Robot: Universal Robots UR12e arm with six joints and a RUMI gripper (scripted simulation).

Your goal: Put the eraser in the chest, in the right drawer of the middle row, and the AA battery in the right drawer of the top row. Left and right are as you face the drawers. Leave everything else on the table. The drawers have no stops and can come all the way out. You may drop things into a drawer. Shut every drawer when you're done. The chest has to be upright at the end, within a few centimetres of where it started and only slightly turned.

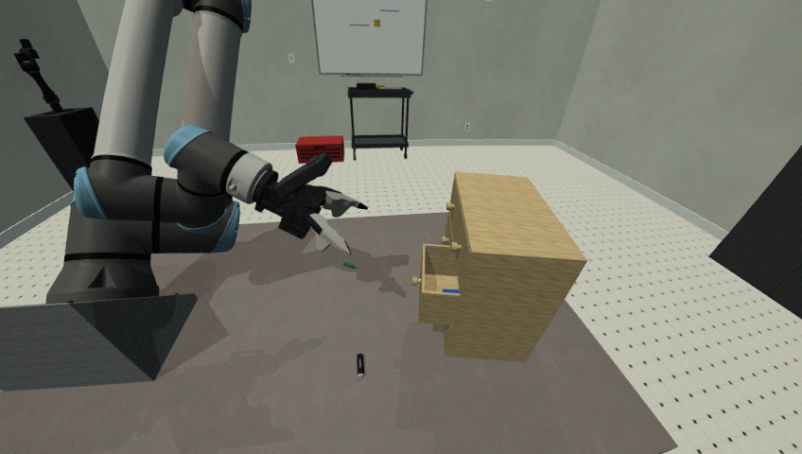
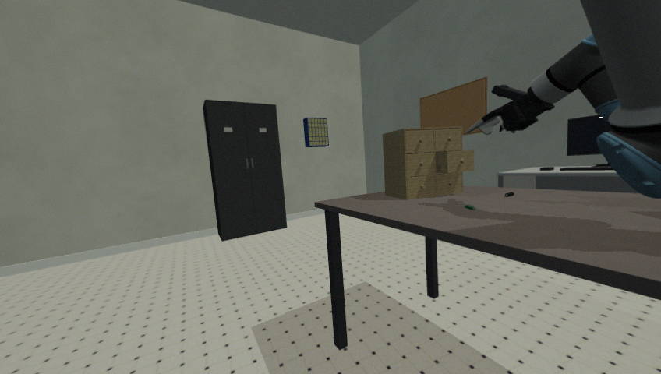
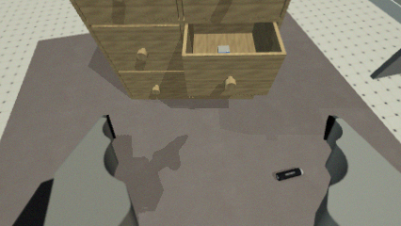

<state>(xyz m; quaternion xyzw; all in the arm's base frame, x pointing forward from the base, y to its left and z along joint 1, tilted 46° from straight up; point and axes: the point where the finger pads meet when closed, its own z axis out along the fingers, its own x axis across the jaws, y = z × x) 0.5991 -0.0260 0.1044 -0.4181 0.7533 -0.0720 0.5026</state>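
The wooden chest [image 1: 506, 309] [image 2: 394, 164] stands upright. Its right middle drawer [image 1: 433, 307] [image 2: 468, 160] [image 3: 254, 71] is pulled out; the blue and white eraser [image 1: 450, 290] [image 3: 223, 48] lies inside. The right top drawer [image 2: 447, 146] [image 3: 235, 9] is shut. A black cylinder with a silvery end [image 1: 359, 364] [image 2: 509, 194] [image 3: 289, 174] lies on the table, looking like a battery. A smaller-looking green cylinder [image 1: 350, 265] [image 2: 469, 206] lies farther back in the top view; which is AA is not readable. My gripper [image 1: 357, 230] [image 3: 216, 117] is open and empty, above the table before the chest.
The other drawers appear shut, their knobs sticking out in front. The open drawer juts toward my gripper. The table [image 1: 304, 405] [image 2: 556, 227] carries the chest near its far end from the arm. The arm's base block [image 1: 73, 348] stands at left in the top view.
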